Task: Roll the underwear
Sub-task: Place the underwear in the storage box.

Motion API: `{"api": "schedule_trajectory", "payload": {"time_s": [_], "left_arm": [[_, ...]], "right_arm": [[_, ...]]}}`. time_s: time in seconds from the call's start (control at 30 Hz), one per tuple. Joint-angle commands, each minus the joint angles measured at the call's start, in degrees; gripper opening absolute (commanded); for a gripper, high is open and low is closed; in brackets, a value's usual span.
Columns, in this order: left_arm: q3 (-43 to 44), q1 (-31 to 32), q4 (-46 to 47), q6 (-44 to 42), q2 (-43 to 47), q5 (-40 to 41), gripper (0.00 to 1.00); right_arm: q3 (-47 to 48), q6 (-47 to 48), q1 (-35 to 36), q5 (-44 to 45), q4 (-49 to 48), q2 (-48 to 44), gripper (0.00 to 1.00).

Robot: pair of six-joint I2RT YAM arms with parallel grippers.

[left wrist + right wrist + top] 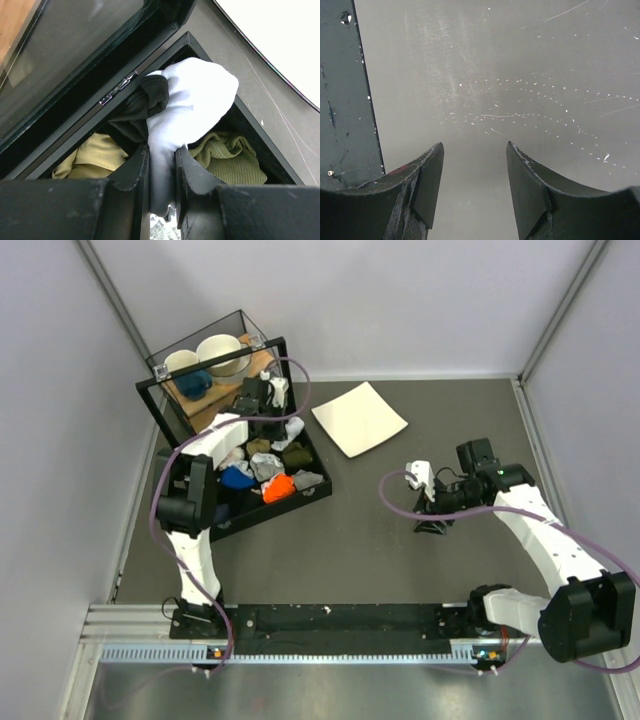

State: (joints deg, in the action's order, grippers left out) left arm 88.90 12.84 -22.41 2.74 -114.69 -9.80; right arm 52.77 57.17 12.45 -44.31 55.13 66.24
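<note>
Left gripper: the left gripper (161,160) is clamped on a fold of white fabric; both fingers (134,172) press into it, and the cloth bulges out above them.
Thing held: the underwear (195,95), thin and floppy, bunched into a loose lump and not spread at all.
Where it is: at the far corner of the black box (290,507), hanging from the grip inside the box walls, touching a black cloth (150,97) on one side, with an olive cloth (230,155) just beside and below it.
Around the box: other small bundles fill the compartments; the white square plate (360,418) lies on the table (400,570) near the box's far right corner.
Right gripper: the right gripper (475,190) has its jaws spread with nothing between them, hanging low over bare table, well apart from the box.
Step in hand: by my reading, the putting away, settling the bundled garment into its place in the box.
Next move calls for: letting go of the garment in the box corner and tucking it in there, without dragging the black cloth along.
Risk: the pinch holds only one fold, so the fabric may slip or snag on the rim.
</note>
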Motion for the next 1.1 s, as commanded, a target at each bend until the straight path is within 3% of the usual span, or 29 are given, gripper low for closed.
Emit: {"api": "schedule_trajectory", "payload": {"time_s": [0.0, 0.13, 0.4, 0.8, 1.07], "left_arm": [[-3.12, 0.95, 1.68, -1.50, 1.31, 6.01, 0.00], [-2.77, 2.71, 0.36, -7.39, 1.40, 13.21, 0.01], [3.55, 5.00, -5.88, -16.36, -3.68, 19.99, 0.00], [14.27, 5.62, -21.60, -19.62, -15.11, 16.84, 0.02], [18.06, 5.62, -24.61, -18.65, -16.44, 14.73, 0.06]], "right_arm": [[-0.21, 0.05, -0.58, -2.09, -0.55, -0.76, 0.54], [-0.39, 0.05, -0.58, -2.27, -0.64, -0.93, 0.54], [-0.48, 0.14, -0.67, -2.53, -0.55, -1.11, 0.54], [-0.48, 0.23, -0.50, -2.62, -0.55, -1.29, 0.54], [-0.57, 0.14, -0.58, -2.71, -0.38, -1.55, 0.54]]}}
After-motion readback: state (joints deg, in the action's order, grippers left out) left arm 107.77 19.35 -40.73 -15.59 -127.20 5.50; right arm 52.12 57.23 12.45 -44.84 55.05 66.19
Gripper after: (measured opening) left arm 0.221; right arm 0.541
